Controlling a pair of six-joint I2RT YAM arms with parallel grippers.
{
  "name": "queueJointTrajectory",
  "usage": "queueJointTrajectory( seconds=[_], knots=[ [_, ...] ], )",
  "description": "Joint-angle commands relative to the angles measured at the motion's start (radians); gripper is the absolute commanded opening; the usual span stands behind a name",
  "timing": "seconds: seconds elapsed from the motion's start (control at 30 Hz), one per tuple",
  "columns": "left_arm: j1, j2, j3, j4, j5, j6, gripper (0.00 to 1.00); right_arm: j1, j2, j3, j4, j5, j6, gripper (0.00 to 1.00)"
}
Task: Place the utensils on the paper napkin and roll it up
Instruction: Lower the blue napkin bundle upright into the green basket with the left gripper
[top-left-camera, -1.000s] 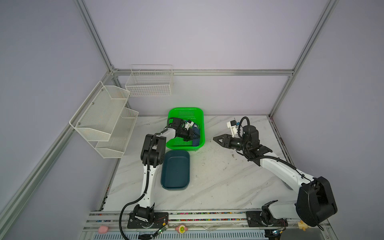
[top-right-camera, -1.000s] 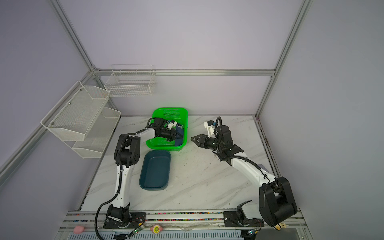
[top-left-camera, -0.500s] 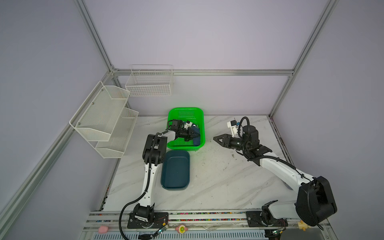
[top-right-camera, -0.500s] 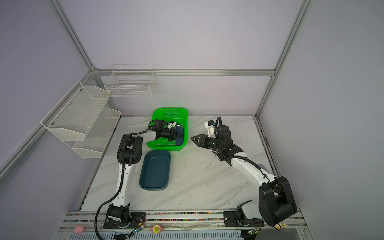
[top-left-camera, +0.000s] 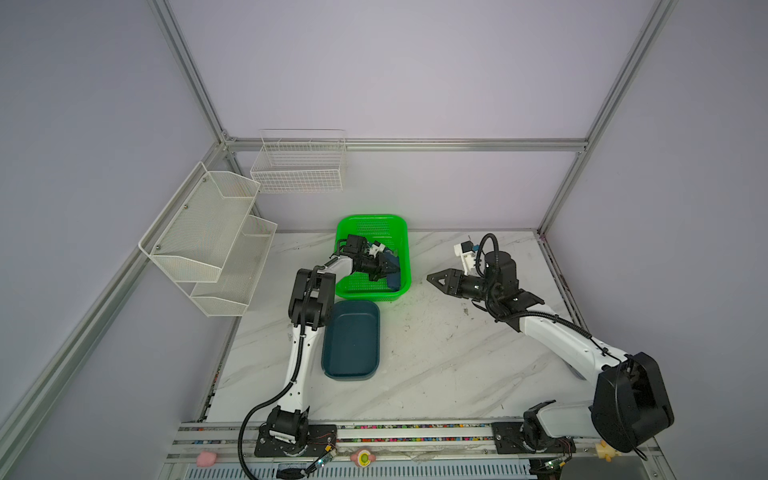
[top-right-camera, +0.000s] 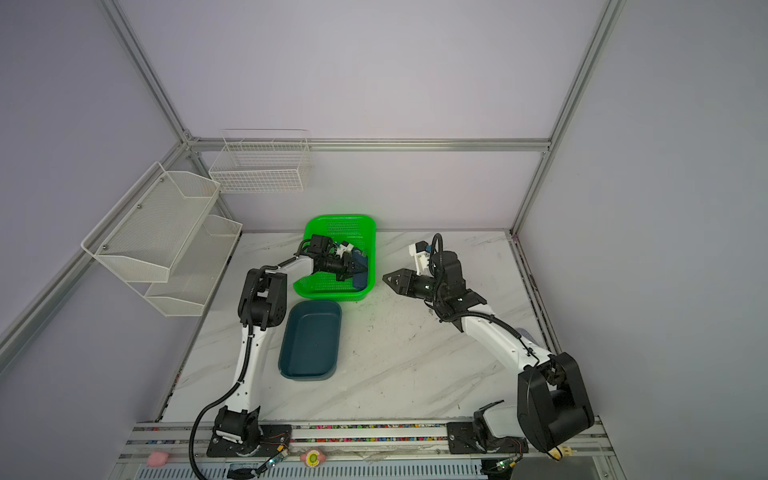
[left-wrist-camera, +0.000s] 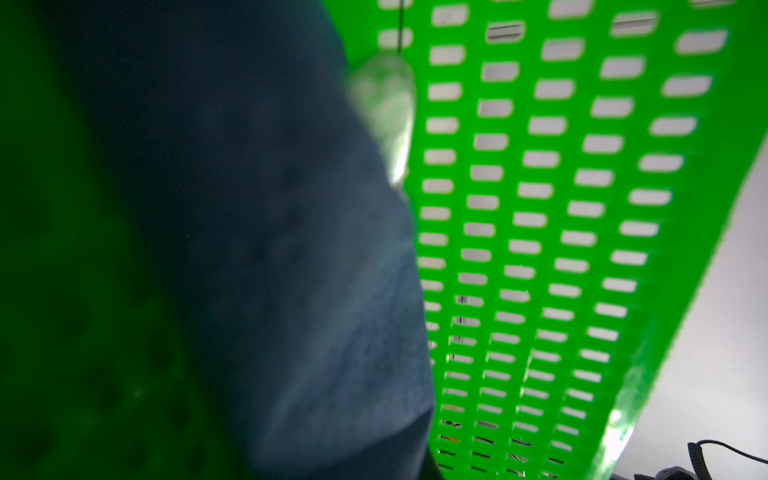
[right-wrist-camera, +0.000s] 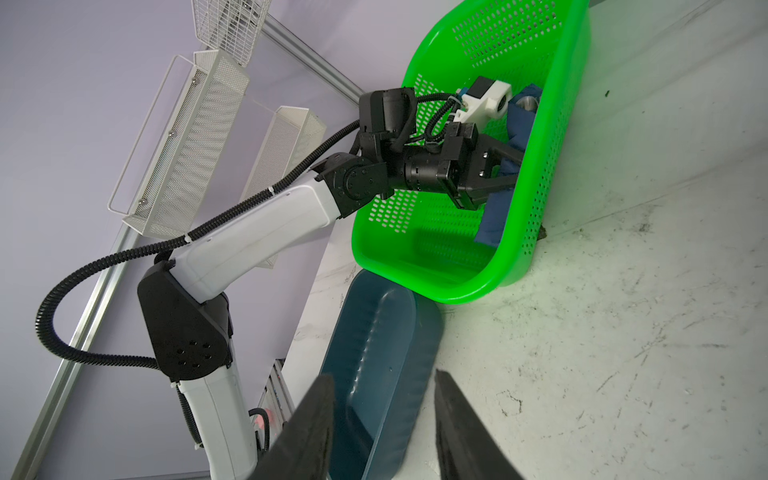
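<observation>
The navy paper napkin (top-left-camera: 394, 277) is sitting bunched at the green basket's (top-left-camera: 372, 217) 3 o'clock wall, the left gripper (top-left-camera: 384, 271) is clamping it, and the right gripper (top-left-camera: 431, 277) is hovering parted over the counter (top-left-camera: 436, 353) at the basket's 3 o'clock.

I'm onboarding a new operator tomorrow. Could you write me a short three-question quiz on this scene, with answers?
1. True or false: the teal tray is empty.
2. The left gripper is shut on: A) a fork, B) the paper napkin, C) a knife.
3. What state is the right gripper in, and what does it hold?

Key
1. True.
2. B, inside the green basket.
3. Open, holding nothing, above the table beside the basket.
</observation>
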Motion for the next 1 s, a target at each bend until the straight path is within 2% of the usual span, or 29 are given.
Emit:
queueJointTrajectory(
  seconds=[0.0, 0.3, 0.5, 0.6, 0.9, 0.97],
  knots=[
    [-0.010, 0.020, 0.098, -0.079, 0.002, 0.049, 0.08, 0.005, 0.006, 0.001, -0.009, 0.014, -0.018, 0.42],
    [-0.013, 0.030, 0.102, -0.117, -0.052, 0.041, 0.11, 0.005, -0.003, 0.000, -0.019, 0.022, -0.018, 0.42],
    [-0.014, 0.031, 0.117, -0.153, -0.077, 0.053, 0.18, 0.005, -0.024, 0.001, -0.025, 0.031, -0.013, 0.42],
    [-0.013, 0.021, 0.121, -0.198, -0.123, 0.080, 0.27, 0.005, -0.046, 0.003, -0.028, 0.039, -0.012, 0.42],
    [-0.015, -0.013, 0.135, -0.305, -0.245, 0.153, 0.40, 0.005, -0.080, 0.014, -0.075, 0.045, -0.036, 0.43],
    [-0.015, -0.028, 0.140, -0.325, -0.273, 0.171, 0.47, 0.005, -0.086, 0.013, -0.075, 0.045, -0.037, 0.43]
  ],
)
